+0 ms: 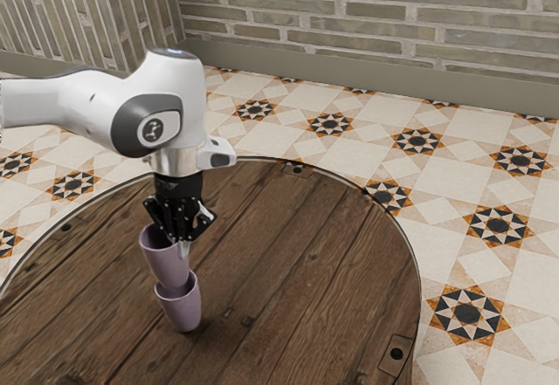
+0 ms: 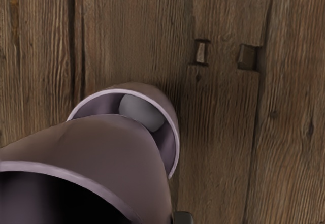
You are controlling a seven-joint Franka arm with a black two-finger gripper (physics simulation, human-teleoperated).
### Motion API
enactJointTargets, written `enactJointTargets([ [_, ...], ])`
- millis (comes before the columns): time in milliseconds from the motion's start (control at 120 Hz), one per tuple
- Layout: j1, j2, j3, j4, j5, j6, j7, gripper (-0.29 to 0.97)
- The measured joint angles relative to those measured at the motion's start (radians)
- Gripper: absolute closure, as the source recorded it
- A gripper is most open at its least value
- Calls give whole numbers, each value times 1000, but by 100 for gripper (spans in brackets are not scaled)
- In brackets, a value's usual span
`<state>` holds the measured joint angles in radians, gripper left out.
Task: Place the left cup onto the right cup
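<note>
My claw points straight down, its fingers drawn narrow and pinched on the rim wall of the upper cup, a mauve one that I hold at a tilt, its mouth leaning toward the exterior view's left. In the wrist view this upper cup lies close under my hand. Its base is still just above the mouth of the lower cup, the same mauve, which stands upright on the desk; the two are not nested yet. Past the held cup the wrist view shows the lower cup's pale rim, with dark wooden planks all around it and two small rectangular notches cut in the wood a little further on. My arm comes in from the exterior view's left, white, bent at the wrist above the cups. The desk is round. Beyond it lies a patterned tile floor, and behind that a brick wall
</note>
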<state>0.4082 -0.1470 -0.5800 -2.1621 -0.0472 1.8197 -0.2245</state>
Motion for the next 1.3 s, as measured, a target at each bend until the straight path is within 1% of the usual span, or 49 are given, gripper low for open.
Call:
enactJointTargets([
  [600, 8, 39, 0, -12, 7, 34, -34, 76],
  [717, 8, 45, 0, -12, 6, 37, -41, 74],
  [850, 10, 47, 0, -16, 1, 40, -48, 67],
  [1008, 9, 47, 0, -27, -2, 52, -54, 53],
  [1200, 8, 45, 0, -29, -3, 60, -59, 39],
  [1300, 1, 39, 0, -28, -4, 61, -61, 30],
])
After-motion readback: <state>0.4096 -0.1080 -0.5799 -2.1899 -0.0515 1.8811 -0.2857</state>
